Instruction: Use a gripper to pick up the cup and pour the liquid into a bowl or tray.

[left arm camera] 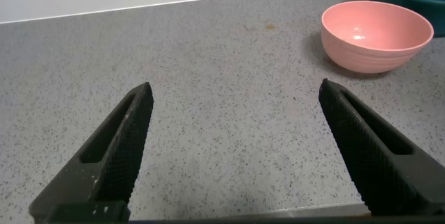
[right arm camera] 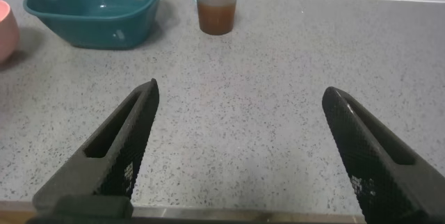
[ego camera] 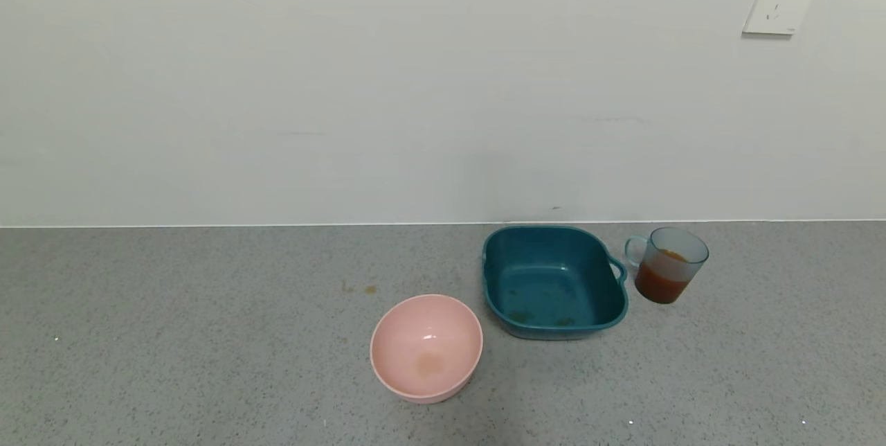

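Observation:
The translucent blue-grey cup (ego camera: 668,264) stands upright on the grey counter, just right of the teal basin (ego camera: 554,282). Reddish-brown liquid (ego camera: 661,282) fills about its lower half. Its handle points toward the basin. The basin holds only a few small stains. The right wrist view shows the cup (right arm camera: 215,1) and the basin (right arm camera: 97,10) far ahead of my right gripper (right arm camera: 240,93), which is open and empty over bare counter. My left gripper (left arm camera: 236,93) is open and empty over the counter. Neither gripper shows in the head view.
A round pink bowl (ego camera: 426,347) sits in front and left of the basin; it also shows in the left wrist view (left arm camera: 376,35). A white wall runs along the back of the counter, with a socket (ego camera: 781,1) high at the right.

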